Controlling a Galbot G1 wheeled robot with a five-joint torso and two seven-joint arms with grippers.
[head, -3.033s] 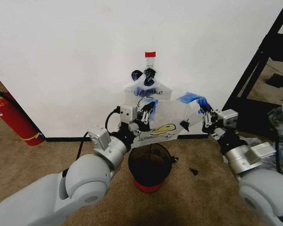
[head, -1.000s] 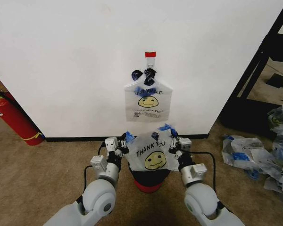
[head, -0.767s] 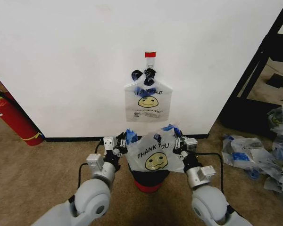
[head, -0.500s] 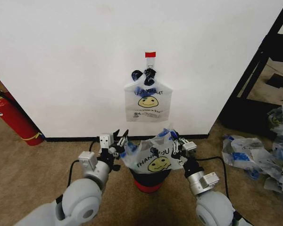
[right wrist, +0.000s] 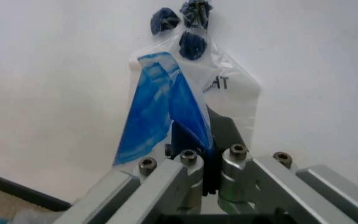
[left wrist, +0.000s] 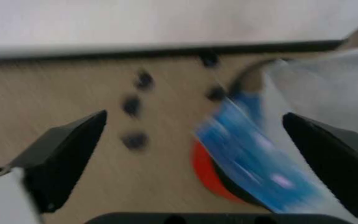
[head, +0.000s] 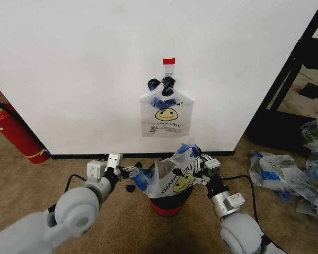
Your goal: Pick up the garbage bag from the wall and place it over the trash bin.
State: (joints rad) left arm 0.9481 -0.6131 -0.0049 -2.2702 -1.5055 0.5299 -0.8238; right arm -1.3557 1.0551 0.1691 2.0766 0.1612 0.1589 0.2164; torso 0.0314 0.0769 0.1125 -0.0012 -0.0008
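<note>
The garbage bag (head: 172,177), whitish with a yellow smiley, drapes crumpled over the top of the trash bin (head: 168,197), whose black mesh and red base show below it. My right gripper (head: 199,163) is at the bag's right side, shut on its blue-taped handle (right wrist: 163,105). In the right wrist view that gripper (right wrist: 195,140) pinches the blue tape. My left gripper (head: 131,170) hovers open just left of the bin, apart from the bag. The left wrist view has its fingers (left wrist: 67,144) spread wide, with the loose blue handle (left wrist: 247,158) beyond them.
Another smiley bag (head: 166,114) hangs from a hook on the white wall above the bin. A red fire extinguisher (head: 16,135) leans at the far left. A heap of bags (head: 289,172) lies on the carpet at right, by a black shelf frame (head: 291,69).
My left gripper has let go of the bag's left handle and drawn back to the left. The bag has sagged onto the bin. The right gripper keeps its hold.
</note>
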